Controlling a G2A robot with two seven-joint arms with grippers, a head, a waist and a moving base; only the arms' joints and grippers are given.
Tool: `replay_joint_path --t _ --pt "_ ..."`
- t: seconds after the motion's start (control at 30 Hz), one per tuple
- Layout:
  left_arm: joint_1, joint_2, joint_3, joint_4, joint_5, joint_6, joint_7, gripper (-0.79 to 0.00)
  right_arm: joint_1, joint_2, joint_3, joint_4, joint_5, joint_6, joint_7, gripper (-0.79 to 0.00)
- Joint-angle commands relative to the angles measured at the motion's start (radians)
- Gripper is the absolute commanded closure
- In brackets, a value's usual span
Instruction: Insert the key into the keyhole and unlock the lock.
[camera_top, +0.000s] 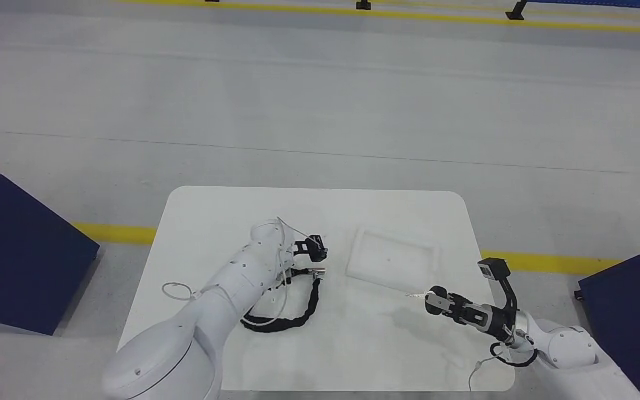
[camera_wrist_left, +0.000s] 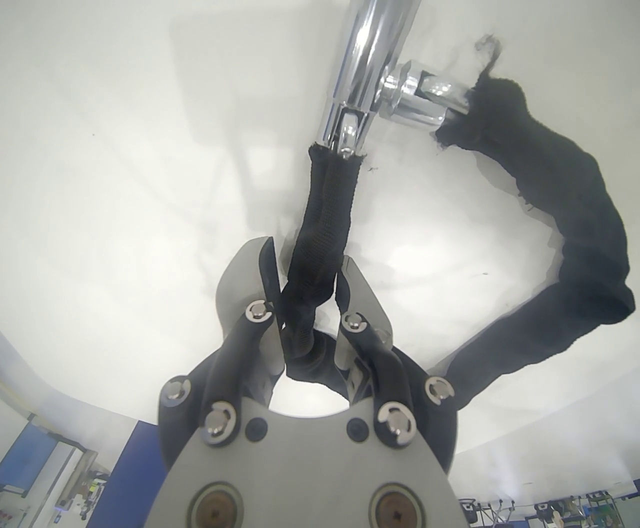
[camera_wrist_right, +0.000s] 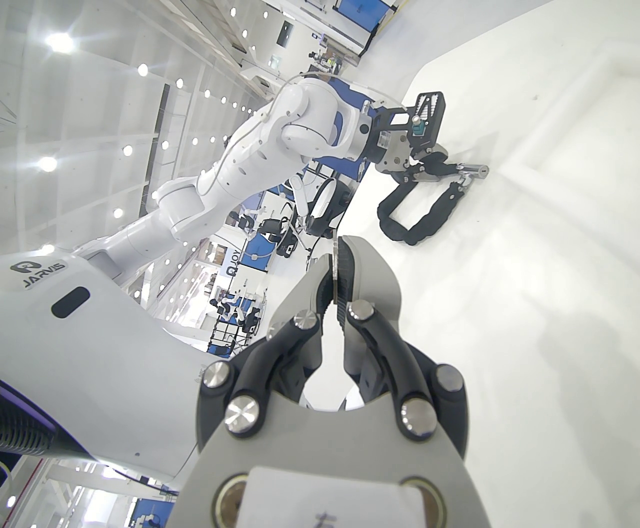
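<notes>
Key (camera_wrist_right: 331, 272) and lock (camera_top: 290, 318) share a white table (camera_top: 200, 230). A shallow white tray (camera_top: 392, 255) lies between the two arms, just beside the lock's chrome cylinder (camera_wrist_left: 362, 65). The lock lies looped on the tabletop in its black sleeve (camera_wrist_left: 575, 225). The left gripper (camera_wrist_left: 307, 262) pinches that sleeve close behind the cylinder. Well apart, near the tray's corner, the right gripper (camera_wrist_right: 336, 260) is pressed together on the thin key.
</notes>
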Motion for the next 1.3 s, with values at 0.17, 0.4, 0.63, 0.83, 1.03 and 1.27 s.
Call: replay_joint_path --t 0.17,0.4,0.63,0.83,1.03,1.27 --pt "-0.001 -0.012 0.001 0.028 0.008 0.002 0.005 0.0 0.0 0.0 0.0 0.0 0.0 0.0 0.0 0.0" --pt "-0.015 -0.019 0.009 0.034 0.046 0.036 0.034 0.0 0.0 0.0 0.0 0.0 0.0 0.0 0.0 0.0" --pt "-0.005 -0.013 0.04 -0.01 0.156 0.142 0.091 0.0 0.0 0.0 0.0 0.0 0.0 0.0 0.0 0.0" --pt "0.02 0.013 0.059 -0.101 0.271 0.269 0.127 0.0 0.0 0.0 0.0 0.0 0.0 0.0 0.0 0.0" --pt "0.069 0.072 0.043 -0.26 0.373 0.398 0.101 0.0 0.0 0.0 0.0 0.0 0.0 0.0 0.0 0.0" --pt "0.198 0.204 -0.038 -0.625 0.562 0.497 0.019 0.0 0.0 0.0 0.0 0.0 0.0 0.0 0.0 0.0"
